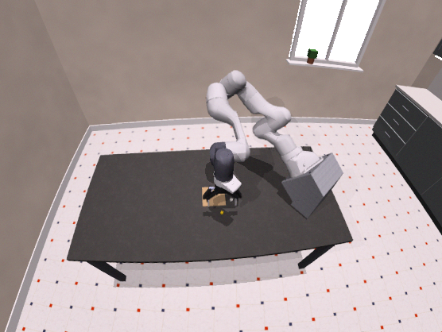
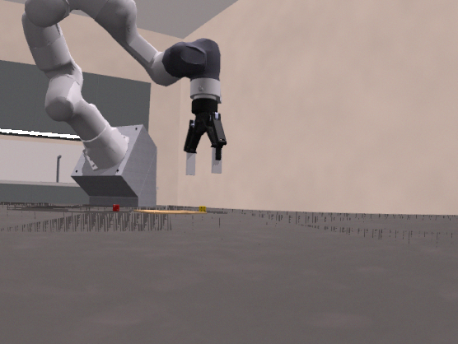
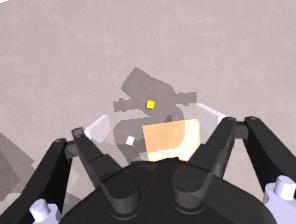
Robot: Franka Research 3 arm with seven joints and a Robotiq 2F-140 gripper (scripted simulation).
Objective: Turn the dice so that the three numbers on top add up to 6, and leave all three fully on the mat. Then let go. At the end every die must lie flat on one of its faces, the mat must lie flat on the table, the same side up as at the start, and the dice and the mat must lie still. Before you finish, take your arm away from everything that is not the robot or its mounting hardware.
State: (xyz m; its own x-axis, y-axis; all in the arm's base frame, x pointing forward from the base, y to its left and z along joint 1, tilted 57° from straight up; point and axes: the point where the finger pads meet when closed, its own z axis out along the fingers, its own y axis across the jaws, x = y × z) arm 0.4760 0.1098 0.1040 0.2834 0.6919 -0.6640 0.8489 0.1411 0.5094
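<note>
The orange-tan mat lies flat on the table, partly under the gripper in the top view and cut off by the gripper body in the wrist view. A yellow die lies on the table off the mat. A white die lies off the mat's other side, near its edge. A red die shows only in the exterior view, off the mat. The numbers on top are too small to read. My gripper is open and empty, high above the table, pointing down.
The dark table carries the grey robot base at its right end. The arm arches over the back of the table. Shadows of the arm and gripper fall over the yellow die and part of the mat.
</note>
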